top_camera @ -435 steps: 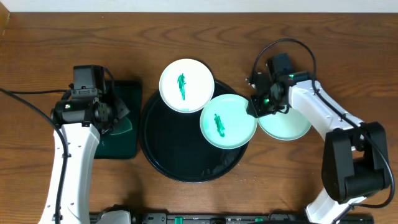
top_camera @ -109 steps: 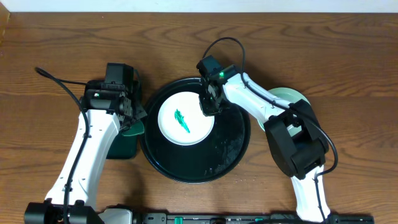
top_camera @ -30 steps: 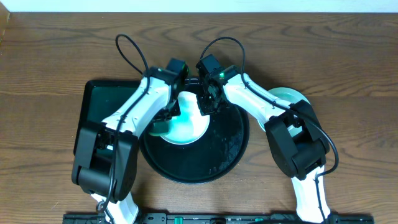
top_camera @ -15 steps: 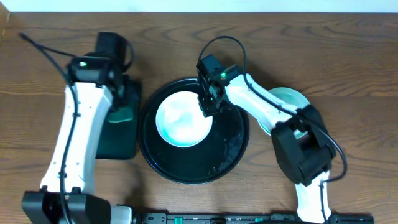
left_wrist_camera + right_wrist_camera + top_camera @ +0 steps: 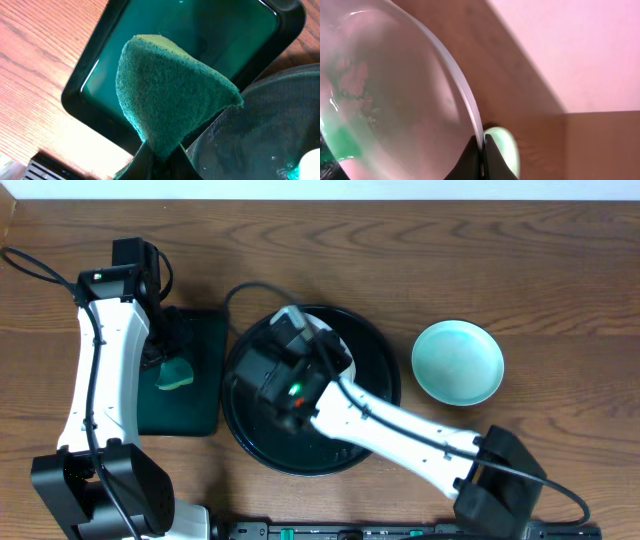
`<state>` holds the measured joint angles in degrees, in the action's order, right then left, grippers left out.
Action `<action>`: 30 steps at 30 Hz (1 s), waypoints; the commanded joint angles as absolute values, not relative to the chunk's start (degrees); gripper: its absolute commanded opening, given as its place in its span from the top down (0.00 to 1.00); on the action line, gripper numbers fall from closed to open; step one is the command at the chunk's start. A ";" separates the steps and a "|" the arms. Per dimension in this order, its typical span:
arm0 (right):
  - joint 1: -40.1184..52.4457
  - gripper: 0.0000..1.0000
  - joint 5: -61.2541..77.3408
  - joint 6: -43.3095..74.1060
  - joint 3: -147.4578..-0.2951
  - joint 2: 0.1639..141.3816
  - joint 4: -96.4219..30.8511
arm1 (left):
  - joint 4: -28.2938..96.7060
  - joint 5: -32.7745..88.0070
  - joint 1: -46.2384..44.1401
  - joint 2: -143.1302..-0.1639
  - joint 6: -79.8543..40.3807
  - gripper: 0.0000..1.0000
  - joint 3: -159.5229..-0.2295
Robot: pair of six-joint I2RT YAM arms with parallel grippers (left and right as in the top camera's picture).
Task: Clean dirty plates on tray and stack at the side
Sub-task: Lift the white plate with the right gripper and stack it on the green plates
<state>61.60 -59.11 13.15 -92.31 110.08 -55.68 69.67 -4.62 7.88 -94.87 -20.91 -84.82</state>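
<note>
One plate (image 5: 395,90) is pinched by its rim in my right gripper (image 5: 481,154), whose fingers are closed tight on the thin edge. The plate is lifted off the black tray (image 5: 375,385) and tipped up on edge above the tray's far half. In the overhead view the arm hides most of it. On its face I make out faint greenish marks, too blurred for me to say more. The tray's bare floor shows wet streaks near its front rim. A second plate (image 5: 458,362), pale green with a clean centre, lies flat on the table (image 5: 560,270) to the right of the black tray, apart from its rim. I cannot tell whether more plates lie under it. My left gripper (image 5: 157,157) is closed on a green sponge (image 5: 170,95), gripping it at the lower corner so that the rest stands up before the wrist camera. It hangs to the left of the black tray, over a green tray (image 5: 200,410). The green tray sits right up against the black tray's left rim, though I cannot tell whether the two touch.
</note>
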 commanded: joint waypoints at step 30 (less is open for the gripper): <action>10.00 0.99 12.43 11.73 -91.74 93.91 -63.07 | 65.41 -2.96 7.97 -95.07 -20.60 0.93 -84.58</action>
